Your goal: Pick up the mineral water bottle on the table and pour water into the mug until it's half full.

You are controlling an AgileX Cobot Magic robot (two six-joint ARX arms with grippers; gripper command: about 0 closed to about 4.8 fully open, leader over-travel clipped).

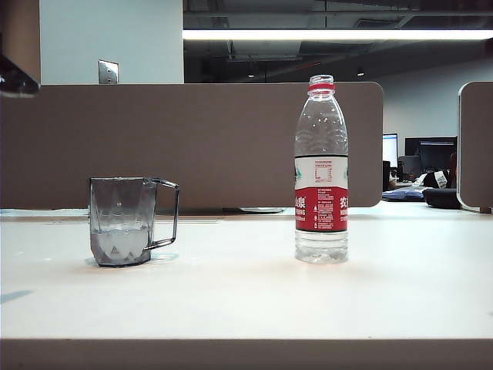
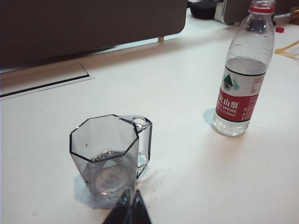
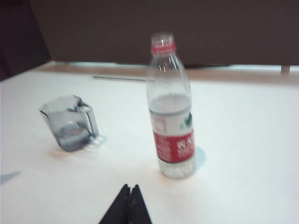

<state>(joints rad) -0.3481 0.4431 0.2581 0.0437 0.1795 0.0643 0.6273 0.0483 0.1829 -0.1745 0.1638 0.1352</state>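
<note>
Mineral water bottle stands capless and upright on your bench, well right of the mug holding some water, while your left hand and right hand hang back clenched, empty, seemingly done pouring.

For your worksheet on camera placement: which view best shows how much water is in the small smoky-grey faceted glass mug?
The exterior view: it sees the mug side-on, the water filling its lower part. The left wrist view looks down into it, showing bubbles at the surface. The right wrist view is blurred, the mug small.
</note>
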